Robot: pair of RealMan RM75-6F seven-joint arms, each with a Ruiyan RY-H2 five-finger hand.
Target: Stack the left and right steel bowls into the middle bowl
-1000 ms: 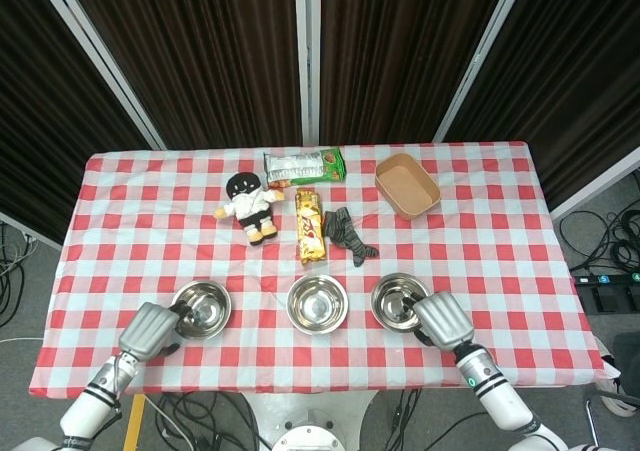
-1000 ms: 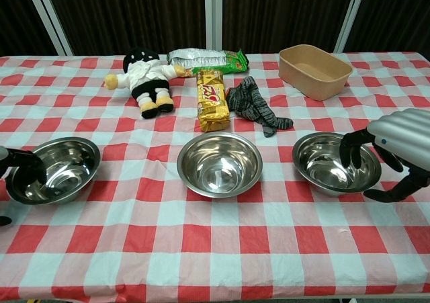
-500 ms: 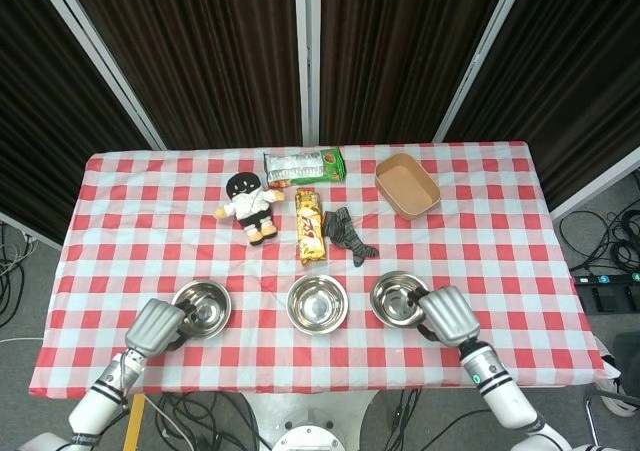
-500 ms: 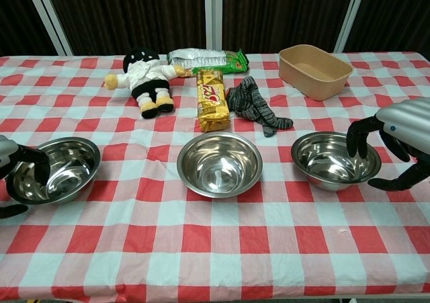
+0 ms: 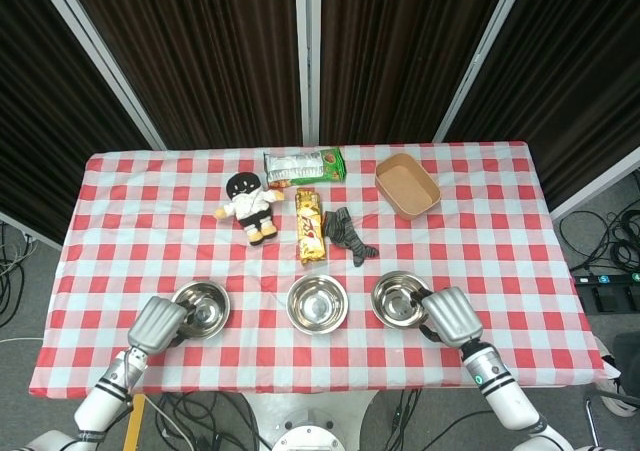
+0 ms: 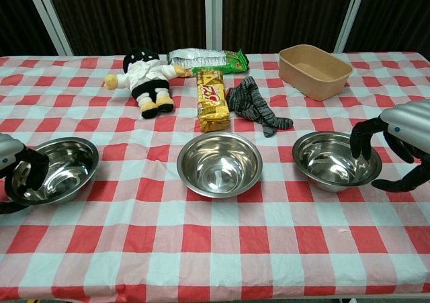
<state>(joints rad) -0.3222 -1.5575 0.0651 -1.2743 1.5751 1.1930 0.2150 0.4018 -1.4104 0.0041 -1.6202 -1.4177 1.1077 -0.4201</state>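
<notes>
Three steel bowls stand in a row near the table's front edge. The left bowl (image 5: 201, 308) (image 6: 59, 168) sits flat; my left hand (image 5: 157, 323) (image 6: 17, 173) grips its outer rim, fingers (image 6: 35, 169) hooked inside and thumb under the edge. The middle bowl (image 5: 318, 303) (image 6: 219, 163) is empty and untouched. At the right bowl (image 5: 399, 299) (image 6: 329, 159), my right hand (image 5: 452, 316) (image 6: 398, 147) arches over the outer rim. Its fingertips (image 6: 361, 144) reach the rim's edge, while the thumb stays apart, low beside the bowl.
Behind the bowls lie a yellow snack pack (image 6: 211, 99), a dark striped sock (image 6: 255, 110), a plush doll (image 6: 144, 78), a green and silver packet (image 6: 205, 59) and a tan tray (image 6: 314, 71). The red checked tablecloth (image 6: 215, 249) ends about a bowl's width in front of the bowls.
My right hand has barely moved, its fingers staying at the right bowl's rim. My left hand is still at the left bowl's rim. No bowl has moved.
</notes>
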